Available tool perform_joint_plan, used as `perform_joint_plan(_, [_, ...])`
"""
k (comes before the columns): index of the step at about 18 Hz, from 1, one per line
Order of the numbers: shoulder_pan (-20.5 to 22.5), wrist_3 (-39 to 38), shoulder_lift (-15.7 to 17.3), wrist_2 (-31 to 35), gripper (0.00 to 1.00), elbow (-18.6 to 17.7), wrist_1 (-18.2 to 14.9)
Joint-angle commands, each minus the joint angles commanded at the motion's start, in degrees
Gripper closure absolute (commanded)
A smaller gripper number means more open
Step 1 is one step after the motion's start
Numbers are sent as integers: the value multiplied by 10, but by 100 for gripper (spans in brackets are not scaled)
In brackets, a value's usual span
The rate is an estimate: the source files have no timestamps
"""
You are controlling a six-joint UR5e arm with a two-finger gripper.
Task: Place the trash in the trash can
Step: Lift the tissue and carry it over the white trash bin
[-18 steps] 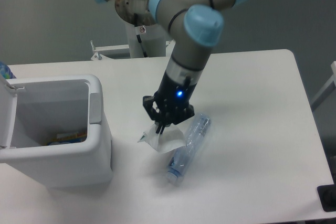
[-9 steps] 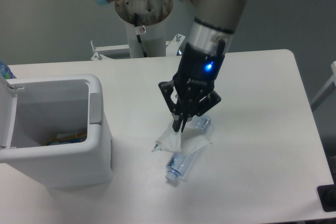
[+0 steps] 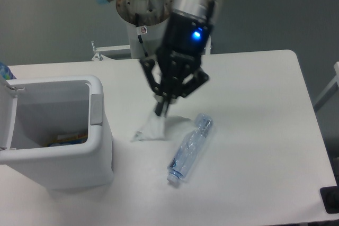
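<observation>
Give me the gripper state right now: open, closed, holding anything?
Gripper: closed on the white wrapper, lifted above the table.

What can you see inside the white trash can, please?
Near the bottom of the trash can, a small patch of colourful, yellowish litter shows. The front wall hides the rest of the floor, so anything else there cannot be seen.
</observation>
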Motion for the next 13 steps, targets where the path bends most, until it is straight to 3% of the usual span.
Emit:
perform_joint_plan(4, [-43,1,5,0,85,-16,1])
perform_joint_plan(13, [-98,4,10,-1,85,-30,5])
